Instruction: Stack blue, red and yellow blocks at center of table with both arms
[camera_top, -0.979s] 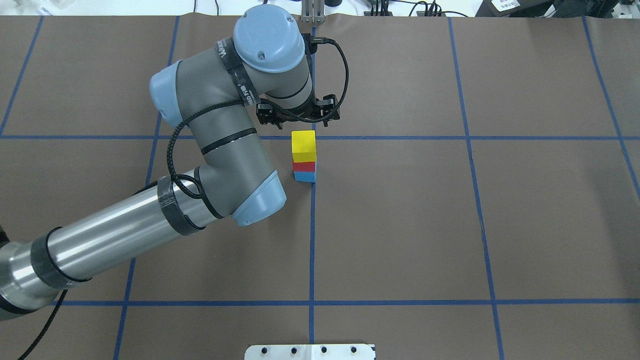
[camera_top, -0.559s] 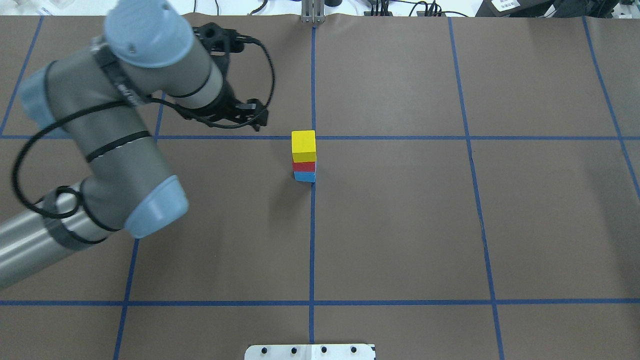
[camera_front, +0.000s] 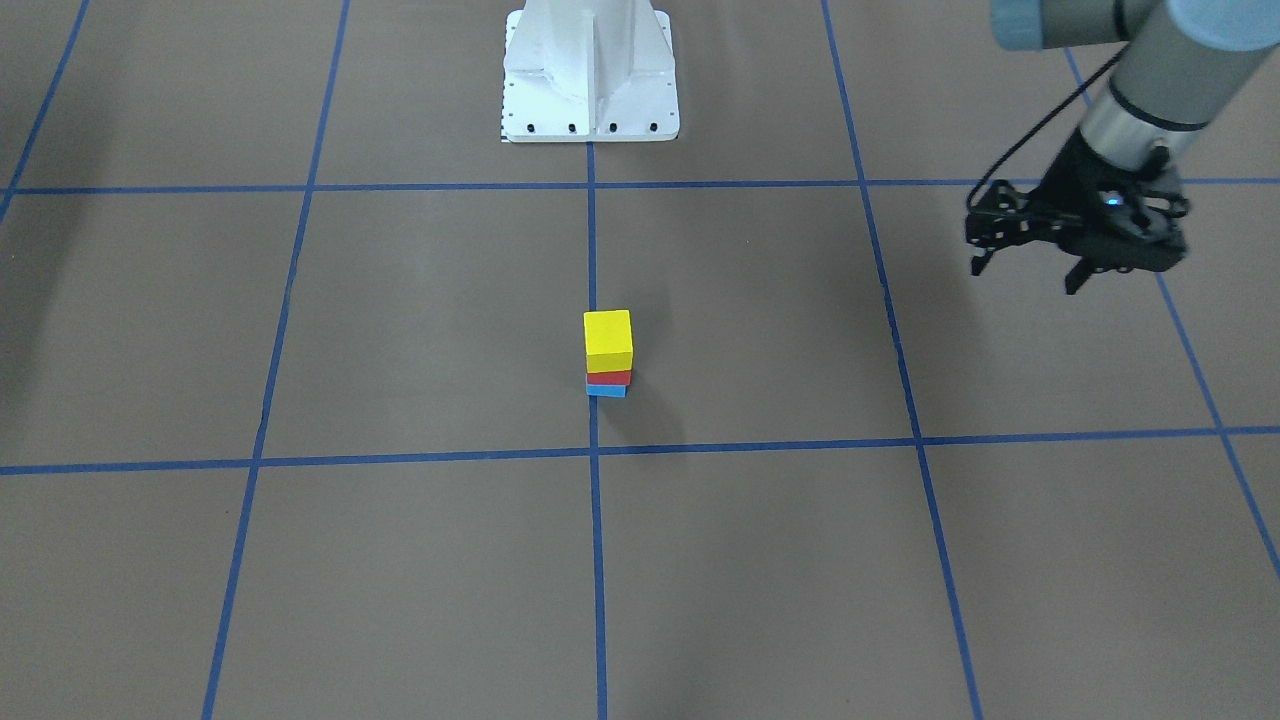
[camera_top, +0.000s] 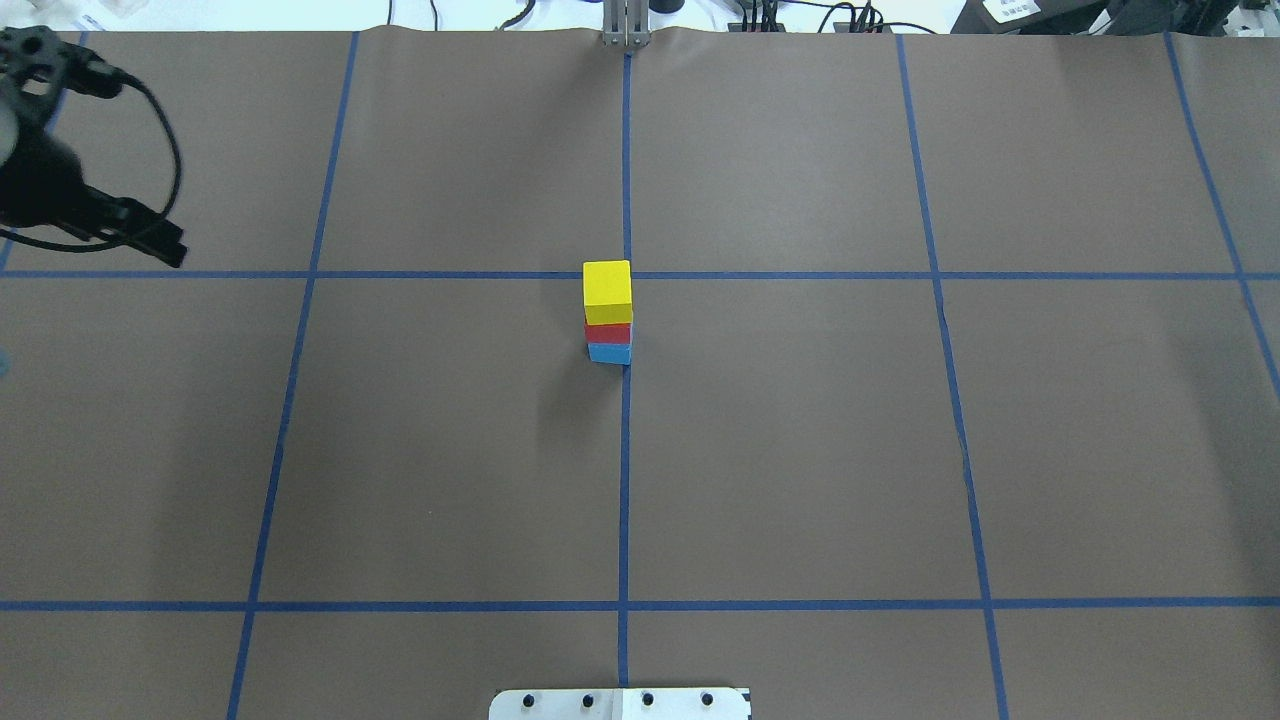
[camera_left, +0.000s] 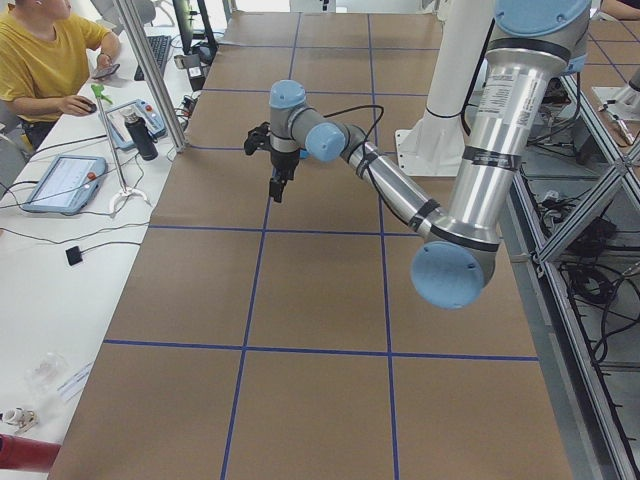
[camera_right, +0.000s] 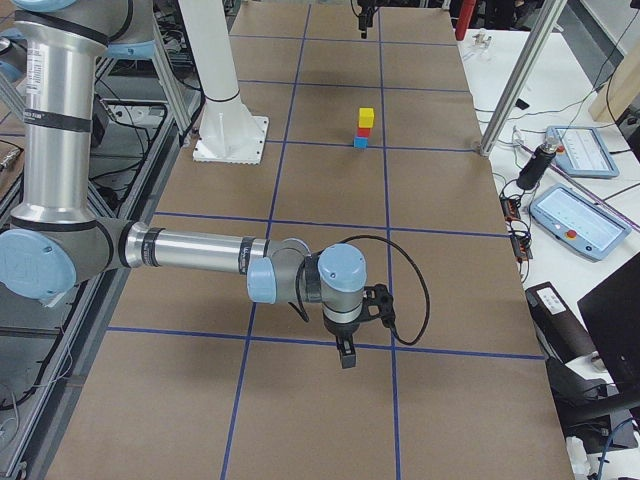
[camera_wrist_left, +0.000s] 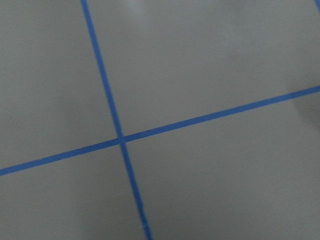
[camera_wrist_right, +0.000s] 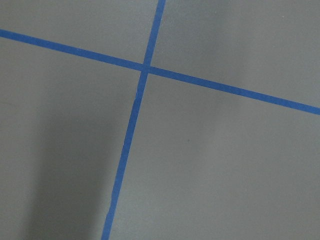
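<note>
- Overhead exterior view, nearest the robot: the white pedestal base (camera_top: 620, 703) sat at the bottom edge, with the centre tape line (camera_top: 624, 480) running out from it across the brown surface (camera_top: 800, 450).
- Further out along that line, the three blocks stood as one upright tower. The blue block (camera_top: 609, 353) rested on the surface, the red block (camera_top: 608, 333) sat on it, and the yellow block (camera_top: 607, 285) sat on top.
- The blue block's right edge touched the centre tape line. The tower stood just on the robot's side of a tape crossing (camera_top: 627, 275), near the middle of the surface.
- The left gripper (camera_front: 1023, 278) hung above the surface far out toward the robot's left, well apart from the tower. In the front-facing view its two fingers pointed down and stood spread, released, with only bare surface showing between them.
- The left wrist view showed only bare surface and crossing blue tape.
- In the exterior right view, the right arm (camera_right: 190, 250) reached low over the surface. The right gripper (camera_right: 345, 358) pointed down at a tape line, well apart from the tower. I cannot tell whether it was released or clenched.
- Farthest out, past the surface's edge, a white desk (camera_left: 60, 250) carried a tablet (camera_left: 62, 183). A person (camera_left: 45, 55) in a yellow shirt sat at it.
</note>
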